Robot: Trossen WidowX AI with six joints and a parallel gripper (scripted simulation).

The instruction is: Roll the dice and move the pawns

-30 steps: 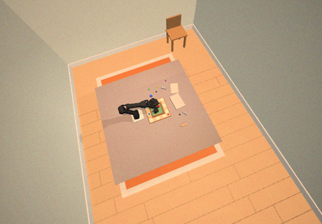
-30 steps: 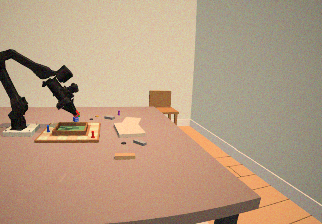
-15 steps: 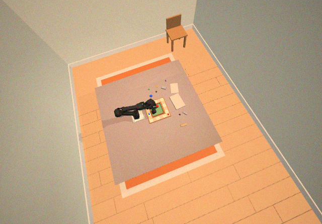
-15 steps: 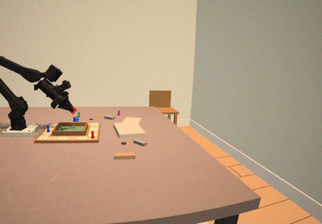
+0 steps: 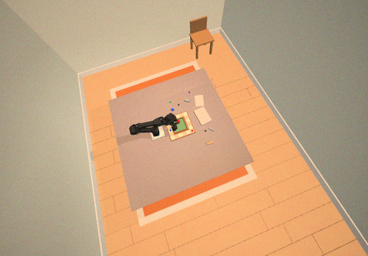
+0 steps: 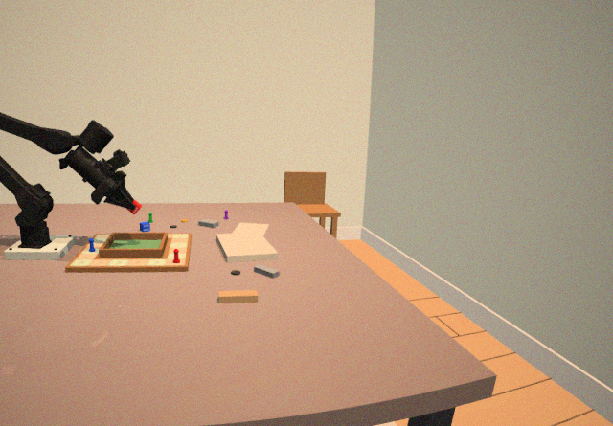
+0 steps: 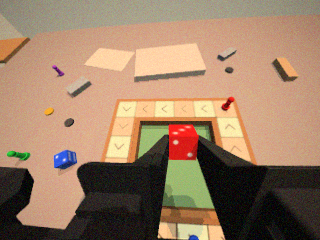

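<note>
Red die (image 7: 183, 141) sits clamped between your claw (image 7: 182, 150) tips, held in the air above the green tray (image 7: 186, 170). Blue die (image 7: 65, 159) lies on the counter (image 7: 280, 130), left of the claw.

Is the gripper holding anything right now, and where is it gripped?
Yes: the gripper is shut on the red die, pinched by two opposite side faces at the fingertips, above the green tray.
</note>
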